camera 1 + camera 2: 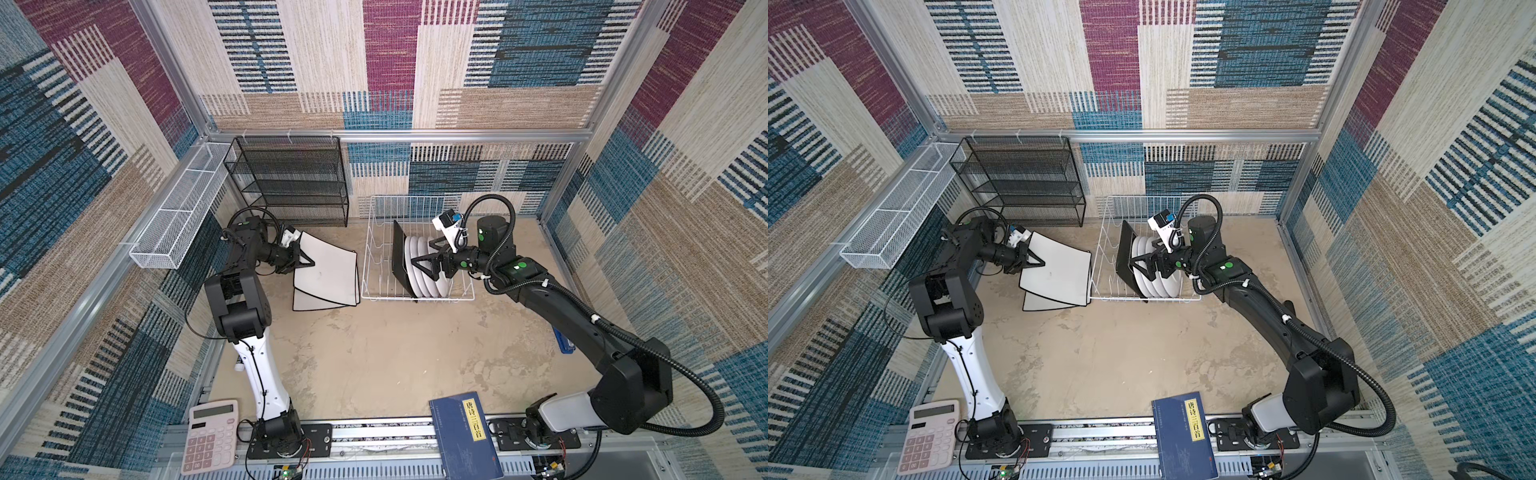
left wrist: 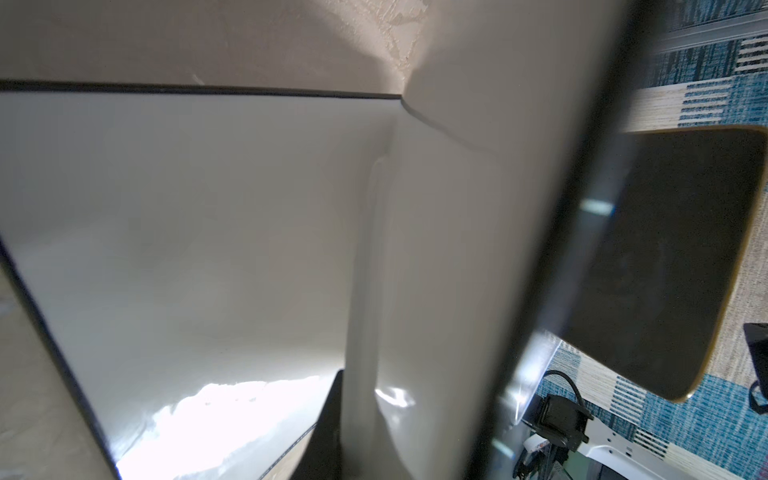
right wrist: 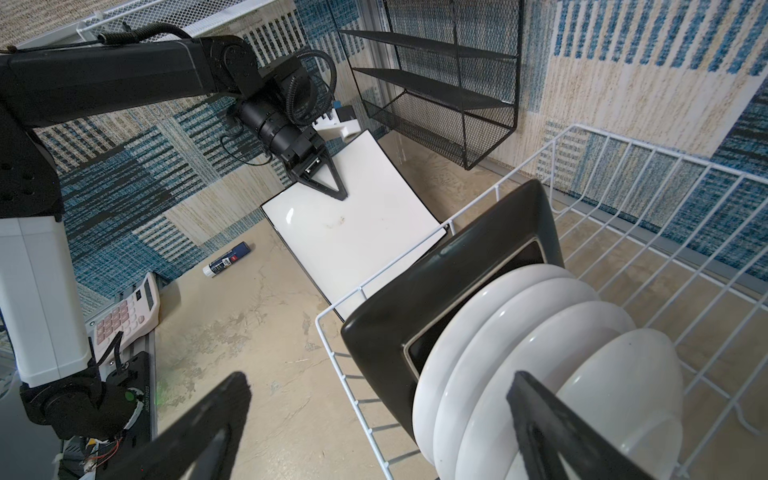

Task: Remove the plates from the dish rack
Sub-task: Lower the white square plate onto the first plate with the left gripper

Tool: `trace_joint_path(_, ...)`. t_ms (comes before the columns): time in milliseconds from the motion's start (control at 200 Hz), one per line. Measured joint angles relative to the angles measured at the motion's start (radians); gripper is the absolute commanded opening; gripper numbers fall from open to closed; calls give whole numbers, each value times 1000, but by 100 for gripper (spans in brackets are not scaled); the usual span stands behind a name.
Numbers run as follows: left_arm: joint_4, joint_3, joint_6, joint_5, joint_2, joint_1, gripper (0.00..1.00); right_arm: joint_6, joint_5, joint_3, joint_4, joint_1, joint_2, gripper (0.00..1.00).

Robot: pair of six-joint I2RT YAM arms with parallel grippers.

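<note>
Left claw (image 1: 305, 262) pinched shut on edge of upper white square plate (image 1: 328, 270), plate tilted over lower white square plate (image 1: 318, 304) lying on tabletop (image 1: 395, 353), just left of dish rack (image 1: 395, 298). Right claw (image 1: 420, 251) spread wide, empty, above round white plates (image 1: 432, 286); black square plate (image 1: 401, 257) upright beside them in rack.

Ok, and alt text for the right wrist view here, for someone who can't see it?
The open right hand is poised over four round white plates and a black square plate standing on edge in the white wire dish rack. Beyond the rack, the left hand is shut on the rim of a white square plate.
</note>
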Motion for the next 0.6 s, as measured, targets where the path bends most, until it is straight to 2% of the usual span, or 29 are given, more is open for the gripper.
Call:
trace_joint_path(95, 3, -5, 0, 8, 4, 2, 0, 0, -3, 0, 0, 0, -2, 99)
trace_joint_path(225, 5, -18, 0, 19, 6, 10, 8, 0, -4, 2, 0, 1, -5, 99)
trace_joint_path(456, 8, -34, 4, 33, 9, 21, 15, 0, -4, 3, 0, 1, -11, 99)
trace_joint_path(601, 9, -40, 5, 38, 10, 26, 15, 1, -4, 2, 0, 1, -16, 99)
